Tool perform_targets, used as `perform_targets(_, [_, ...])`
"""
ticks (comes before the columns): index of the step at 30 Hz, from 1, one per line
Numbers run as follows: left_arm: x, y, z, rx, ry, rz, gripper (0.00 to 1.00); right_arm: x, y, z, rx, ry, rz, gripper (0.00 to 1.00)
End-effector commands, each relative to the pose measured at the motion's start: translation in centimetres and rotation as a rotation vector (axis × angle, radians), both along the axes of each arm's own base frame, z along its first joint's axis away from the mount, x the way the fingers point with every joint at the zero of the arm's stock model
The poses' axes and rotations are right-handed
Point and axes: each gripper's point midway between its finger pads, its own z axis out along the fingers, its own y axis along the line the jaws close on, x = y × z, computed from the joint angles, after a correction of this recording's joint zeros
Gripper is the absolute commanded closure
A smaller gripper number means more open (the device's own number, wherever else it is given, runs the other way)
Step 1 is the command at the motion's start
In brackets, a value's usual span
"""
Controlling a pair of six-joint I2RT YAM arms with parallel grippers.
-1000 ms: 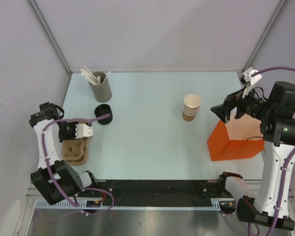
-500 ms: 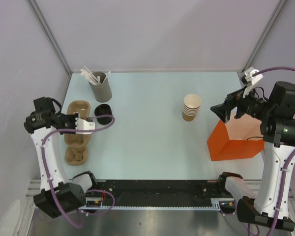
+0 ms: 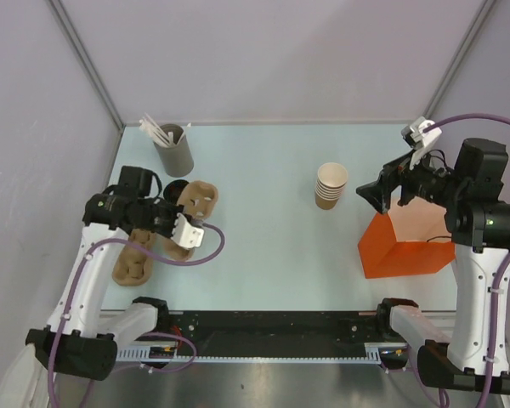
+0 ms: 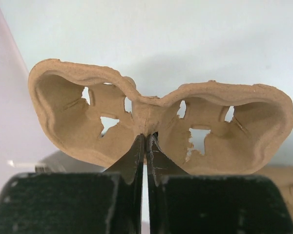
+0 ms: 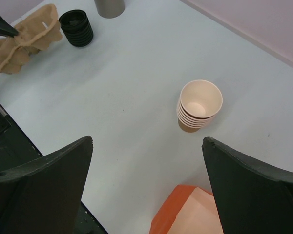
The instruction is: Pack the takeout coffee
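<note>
Bright, even light; soft shadows

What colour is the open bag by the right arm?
The bag is bright orange outside, pale peach inside; the top external view shows it best.

A pot of stirrers [image 3: 173, 151] stands in the far left corner of the bench [image 3: 263, 246], with a stack of lids [image 5: 76, 27] just before it. A cup carrier [image 3: 200, 197] sits in the left jaws over the left side. A second carrier [image 3: 132, 263] lies nearer the left edge. Stacked cups [image 3: 331, 185] stand right of centre, and a bag [image 3: 405, 246] stands at the right edge.
</note>
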Motion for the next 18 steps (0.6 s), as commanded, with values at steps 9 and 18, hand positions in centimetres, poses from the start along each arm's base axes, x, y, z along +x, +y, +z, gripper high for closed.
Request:
perform_targets(9, [4.2, -13.4, -3.0, -0.141, 0.062, -0.028, 0.98, 0.9, 0.5, -0.3, -0.069, -0.014, -0.01, 0.0])
perform_targets(18, [8.5, -18.8, -9.5, -0.036, 0.144, 0.023, 1.0, 0.6, 0.2, -1.1, -0.1, 0.0, -0.025, 0.0])
